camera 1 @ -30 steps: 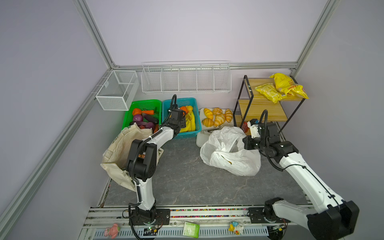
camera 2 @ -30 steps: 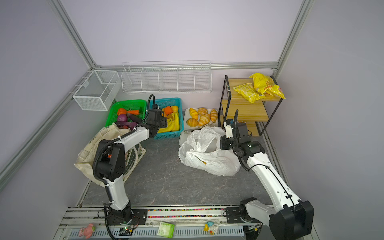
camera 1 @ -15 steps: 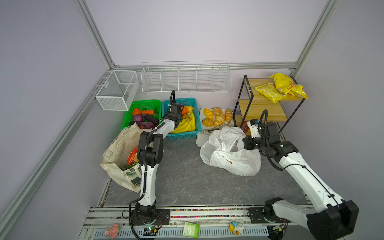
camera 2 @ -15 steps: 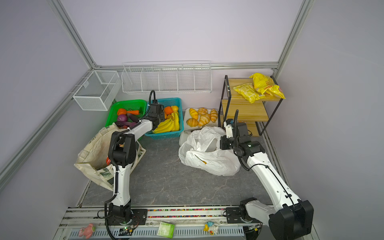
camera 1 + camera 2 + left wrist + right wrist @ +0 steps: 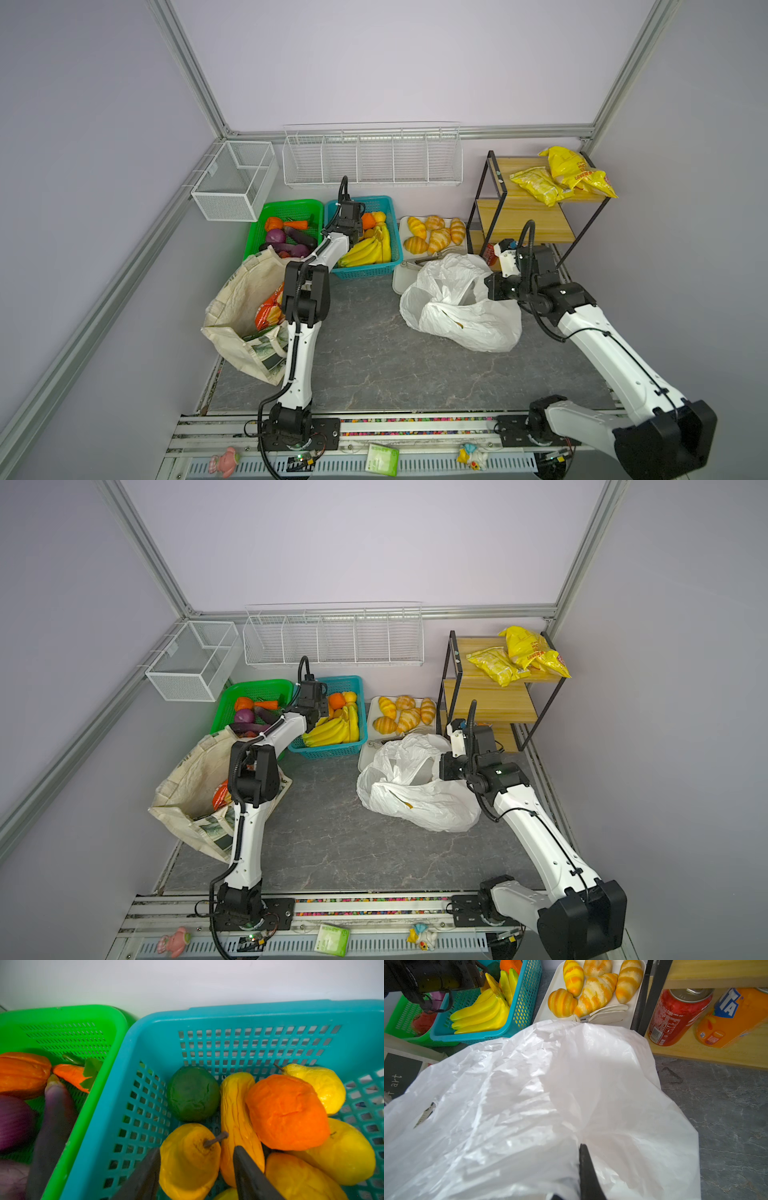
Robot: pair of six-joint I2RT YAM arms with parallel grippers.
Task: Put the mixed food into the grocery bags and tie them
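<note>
Inside the teal perforated plastic basket (image 5: 249,1014), the left claw (image 5: 197,1149) stands open, its dark fingers (image 5: 245,1167) either side of a wrinkled yellow-orange toy pear (image 5: 185,1169). The thin white plastic carrier bag (image 5: 529,1095) lies near that basket, pinched in the closed right claw (image 5: 581,1147).

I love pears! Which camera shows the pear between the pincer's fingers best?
The left wrist view: the pear, stem and all, sits big and close inside the left pincer. In both top views and the right wrist view, that pincer seems to hide it.
</note>
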